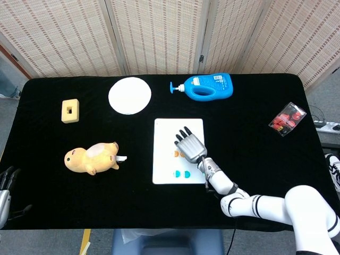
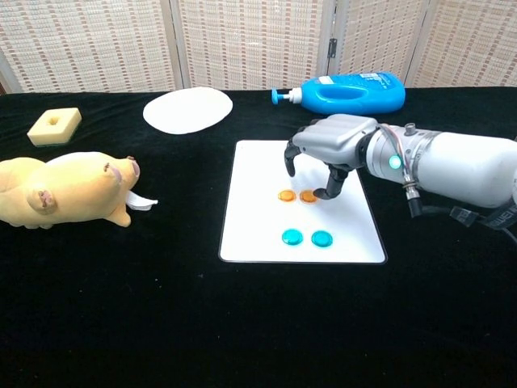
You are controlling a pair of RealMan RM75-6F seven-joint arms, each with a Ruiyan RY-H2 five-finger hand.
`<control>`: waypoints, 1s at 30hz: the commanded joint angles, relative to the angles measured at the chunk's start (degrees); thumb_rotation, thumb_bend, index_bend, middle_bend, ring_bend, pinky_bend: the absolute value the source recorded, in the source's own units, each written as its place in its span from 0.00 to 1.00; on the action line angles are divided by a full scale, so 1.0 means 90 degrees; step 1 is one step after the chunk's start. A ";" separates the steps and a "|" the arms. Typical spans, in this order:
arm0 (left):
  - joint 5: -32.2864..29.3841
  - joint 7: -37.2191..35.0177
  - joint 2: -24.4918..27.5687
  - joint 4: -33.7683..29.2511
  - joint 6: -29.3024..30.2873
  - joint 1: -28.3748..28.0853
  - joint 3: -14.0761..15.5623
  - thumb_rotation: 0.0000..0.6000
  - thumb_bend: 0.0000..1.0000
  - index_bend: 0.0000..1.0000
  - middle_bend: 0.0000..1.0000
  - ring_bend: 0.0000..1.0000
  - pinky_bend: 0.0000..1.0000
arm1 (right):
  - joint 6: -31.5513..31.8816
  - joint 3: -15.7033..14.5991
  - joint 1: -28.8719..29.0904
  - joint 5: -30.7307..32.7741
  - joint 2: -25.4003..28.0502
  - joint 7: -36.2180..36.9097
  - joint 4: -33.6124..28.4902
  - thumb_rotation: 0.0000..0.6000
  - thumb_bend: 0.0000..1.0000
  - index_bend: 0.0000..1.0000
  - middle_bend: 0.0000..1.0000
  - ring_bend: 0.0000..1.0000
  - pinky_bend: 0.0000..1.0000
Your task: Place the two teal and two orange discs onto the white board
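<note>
On the white board (image 2: 258, 234), two orange discs (image 2: 296, 196) and two teal discs (image 2: 307, 238) are seen; above the orange ones the right hand (image 2: 329, 147) is held empty, fingers apart and curled downward.

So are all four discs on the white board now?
Yes, both orange discs and both teal discs lie on the white board.

Head view: high above, looking steeply down on whole black table (image 1: 53, 175), far. Chest view: low, near front edge, facing across table toward screens (image 2: 242, 40), closer. Shared: white board (image 1: 164, 133) (image 2: 250, 210), blue bottle (image 1: 210, 86) (image 2: 355, 92).
</note>
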 commanded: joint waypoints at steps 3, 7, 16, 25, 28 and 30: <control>0.0028 0.0003 0.0026 -0.0035 0.0037 -0.0024 -0.0042 1.00 0.10 0.00 0.00 0.00 0.00 | 0.0724 0.0117 -0.0374 -0.0393 0.0612 0.0337 -0.0658 1.00 0.43 0.32 0.18 0.08 0.00; 0.0031 0.0027 0.0031 -0.0068 0.0035 -0.0072 -0.0093 1.00 0.10 0.00 0.00 0.00 0.00 | 0.1589 0.0056 -0.1024 -0.0740 0.1476 0.0723 -0.1504 1.00 0.43 0.27 0.16 0.09 0.00; 0.0039 0.0231 -0.0071 -0.0162 0.0128 -0.0202 -0.0268 1.00 0.10 0.00 0.00 0.00 0.00 | 0.3237 -0.0693 -0.2853 -0.2043 0.2905 0.2446 -0.2248 1.00 0.43 0.04 0.02 0.01 0.00; 0.0035 0.0616 -0.0179 -0.0336 0.0312 -0.0251 -0.0379 1.00 0.10 0.00 0.00 0.00 0.00 | 0.4617 -0.1275 -0.4301 -0.3223 0.3476 0.3701 -0.2133 1.00 0.43 0.00 0.00 0.00 0.00; 0.0045 0.0725 -0.0201 -0.0378 0.0354 -0.0247 -0.0375 1.00 0.10 0.00 0.00 0.00 0.00 | 0.4908 -0.1368 -0.4619 -0.3470 0.3556 0.3915 -0.2152 1.00 0.43 0.00 0.00 0.00 0.00; 0.0050 0.0803 -0.0229 -0.0384 0.0418 -0.0231 -0.0380 1.00 0.10 0.00 0.00 0.00 0.00 | 0.5114 -0.1407 -0.4845 -0.3613 0.3561 0.4011 -0.2130 1.00 0.43 0.00 0.00 0.00 0.00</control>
